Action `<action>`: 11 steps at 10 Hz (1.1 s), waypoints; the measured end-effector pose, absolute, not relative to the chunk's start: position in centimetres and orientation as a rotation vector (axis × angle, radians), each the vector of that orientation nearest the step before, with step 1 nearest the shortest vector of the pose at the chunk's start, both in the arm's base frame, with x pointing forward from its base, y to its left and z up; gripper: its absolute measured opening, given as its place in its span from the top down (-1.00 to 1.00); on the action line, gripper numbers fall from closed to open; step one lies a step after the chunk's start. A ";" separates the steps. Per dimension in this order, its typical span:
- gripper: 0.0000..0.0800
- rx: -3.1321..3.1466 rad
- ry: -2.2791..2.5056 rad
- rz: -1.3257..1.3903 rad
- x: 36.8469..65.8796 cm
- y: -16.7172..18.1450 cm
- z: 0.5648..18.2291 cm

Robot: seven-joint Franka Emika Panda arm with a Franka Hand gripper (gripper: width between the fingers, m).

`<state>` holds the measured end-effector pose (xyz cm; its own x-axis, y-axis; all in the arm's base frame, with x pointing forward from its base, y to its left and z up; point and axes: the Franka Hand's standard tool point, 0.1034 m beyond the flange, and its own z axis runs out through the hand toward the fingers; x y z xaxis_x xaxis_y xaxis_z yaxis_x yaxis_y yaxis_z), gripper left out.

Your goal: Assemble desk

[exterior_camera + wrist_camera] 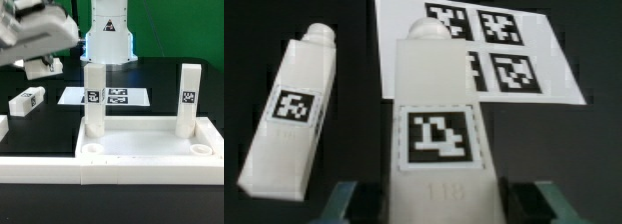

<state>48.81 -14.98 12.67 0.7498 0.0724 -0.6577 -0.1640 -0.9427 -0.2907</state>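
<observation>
The desk's white tabletop [140, 148] lies flat at the front, with two legs standing upright in it, one [93, 100] at its left corner and one [187, 98] at its right. My gripper [42, 55] hangs at the exterior view's upper left, above the black table, shut on a third leg [46, 67]. In the wrist view this held leg [438, 130] runs out from between my fingers [349, 200] and shows a tag. My gripper [441, 208] clasps its near end. A fourth leg [27, 100] lies loose on the table, and the wrist view shows it [295, 110] beside the held one.
The marker board [105, 97] lies flat in front of the robot's base [108, 40] and shows in the wrist view [500, 50] beyond the held leg. White border bars [40, 166] run along the front and left of the black table.
</observation>
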 end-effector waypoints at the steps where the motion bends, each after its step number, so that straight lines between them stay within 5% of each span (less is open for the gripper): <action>1: 0.28 -2.643 0.082 0.959 49.4 -15.0 13.1; 6: 0.28 -2.849 0.150 0.472 51.7 -16.1 12.7; 9: 0.28 -2.953 0.096 0.142 55.6 -15.2 15.3; 11: 0.28 -2.981 0.138 0.001 54.9 -15.8 14.8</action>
<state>54.86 -15.81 14.81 0.9958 -0.0915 -0.0079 -0.0916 -0.9834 -0.1567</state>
